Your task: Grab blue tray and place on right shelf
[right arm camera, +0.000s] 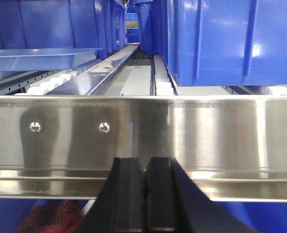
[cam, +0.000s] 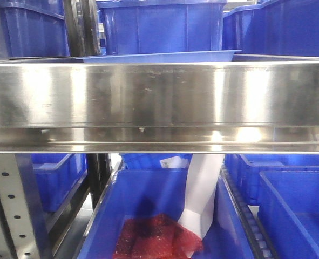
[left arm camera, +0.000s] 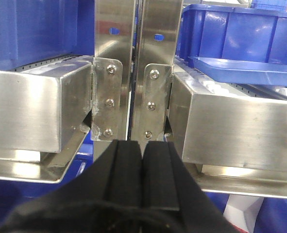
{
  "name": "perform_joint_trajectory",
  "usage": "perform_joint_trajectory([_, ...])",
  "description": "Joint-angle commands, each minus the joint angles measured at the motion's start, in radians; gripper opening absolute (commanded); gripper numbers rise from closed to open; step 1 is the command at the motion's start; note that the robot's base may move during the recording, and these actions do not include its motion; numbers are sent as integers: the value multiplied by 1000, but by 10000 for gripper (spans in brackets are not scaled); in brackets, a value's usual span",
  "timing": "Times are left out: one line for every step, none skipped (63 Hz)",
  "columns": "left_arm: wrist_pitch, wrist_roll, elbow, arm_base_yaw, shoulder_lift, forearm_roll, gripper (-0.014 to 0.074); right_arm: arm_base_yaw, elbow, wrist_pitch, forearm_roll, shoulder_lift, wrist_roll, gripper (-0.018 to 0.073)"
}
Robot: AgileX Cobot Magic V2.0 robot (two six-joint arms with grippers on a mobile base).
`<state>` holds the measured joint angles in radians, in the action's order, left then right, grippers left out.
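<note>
— Front-facing view: where is the blue tray [cam: 159,56] seen?
— Upper centre, resting on the right shelf [cam: 159,102].
— And the hands?
— Left hand [left arm camera: 142,167] and right hand [right arm camera: 145,187] are clenched, empty.

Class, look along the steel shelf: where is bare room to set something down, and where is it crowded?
Free: the roller lane between the blue tray and the big blue bin. Crowded: behind the tray, where bins stand close together.
</note>
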<state>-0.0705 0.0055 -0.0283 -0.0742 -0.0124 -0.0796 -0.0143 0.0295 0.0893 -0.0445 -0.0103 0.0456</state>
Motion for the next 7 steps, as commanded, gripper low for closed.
perform_joint_trajectory([84,2,-31,3,-11,-8,-48,-7,-23,-81,-5,-21,-11,51])
perform_joint_trajectory([84,2,-31,3,-11,-8,-48,-7,-23,-81,-5,-21,-11,51])
perform_joint_trajectory([84,2,-31,3,-11,-8,-48,-7,-23,-81,-5,-21,-11,51])
perform_joint_trajectory([84,2,-31,3,-11,-8,-48,-7,-23,-81,-5,-21,-11,51])
perform_joint_trajectory([84,2,-31,3,-11,-8,-48,-7,-23,-81,-5,-21,-11,51])
perform_joint_trajectory([84,2,-31,3,-11,-8,-48,-7,-23,-81,-5,-21,-11,51])
perform_joint_trajectory([84,2,-31,3,-11,-8,-48,-7,-23,-81,-5,-21,-11,51])
